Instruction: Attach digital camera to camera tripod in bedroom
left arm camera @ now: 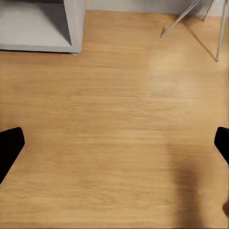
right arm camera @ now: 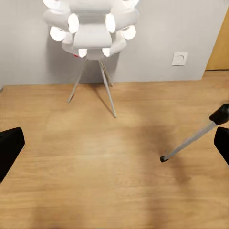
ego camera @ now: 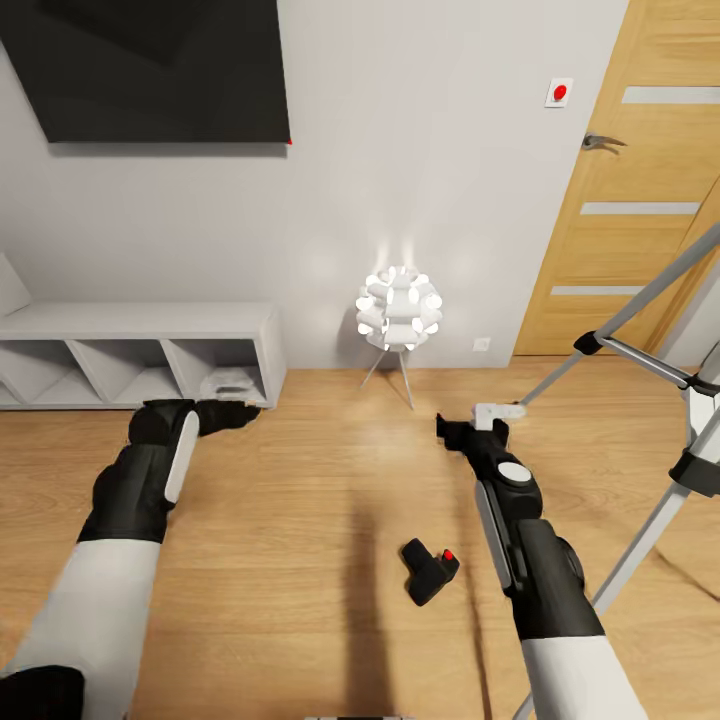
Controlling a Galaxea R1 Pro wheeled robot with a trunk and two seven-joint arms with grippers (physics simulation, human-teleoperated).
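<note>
The camera tripod (ego camera: 650,400), silver-grey legs with black joints, rises at right. The digital camera (ego camera: 430,570), small, black, red-buttoned, lies on the wood floor (ego camera: 300,520) beside the right arm. Left gripper (left arm camera: 114,143) and right gripper (right arm camera: 114,143) both gape, empty.

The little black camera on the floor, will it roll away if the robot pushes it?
Probably not. The small black chunky camera with a red button looks blocky and lies flat on the light wood floor, so it would likely slide. Its bulging side may make gripping it awkward.
</note>
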